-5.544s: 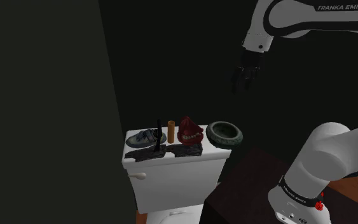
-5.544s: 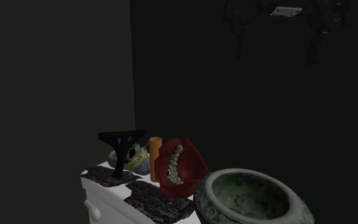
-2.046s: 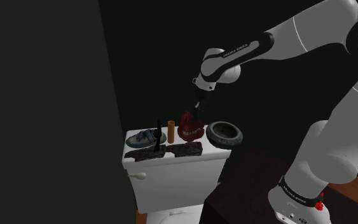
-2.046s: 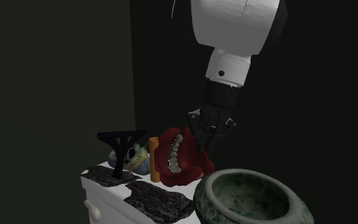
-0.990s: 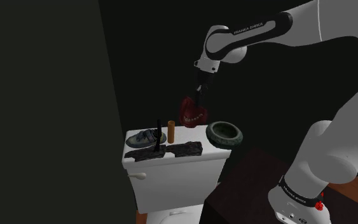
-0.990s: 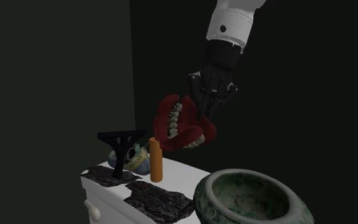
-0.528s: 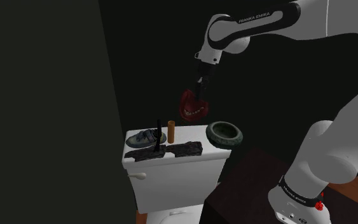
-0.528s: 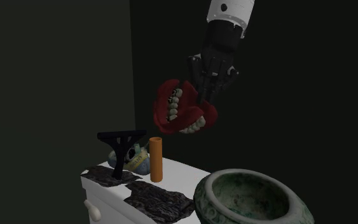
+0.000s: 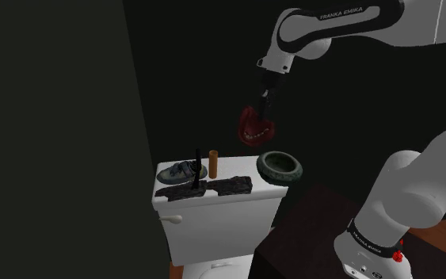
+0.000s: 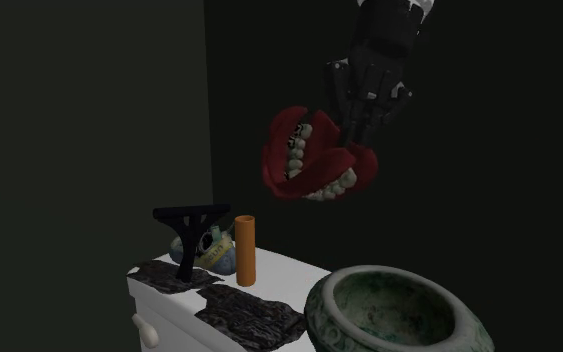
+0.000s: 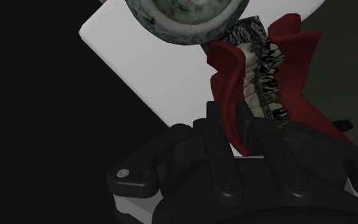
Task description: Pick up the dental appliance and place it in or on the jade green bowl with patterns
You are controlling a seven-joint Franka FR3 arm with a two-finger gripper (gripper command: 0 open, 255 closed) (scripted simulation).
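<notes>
Shoulder view: my pincer, clamped on the red dentures, has carried them up off the tank and toward the green bowl. They're not quite above it, so more travel, then lowering.

Pincer clasping dentures aloft

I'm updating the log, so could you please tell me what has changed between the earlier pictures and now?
The gripper came down, closed on the dentures beside the orange tube, lifted them off the toilet tank and carried them up toward the bowl. The tube, bowl and black stand stayed put.
</notes>
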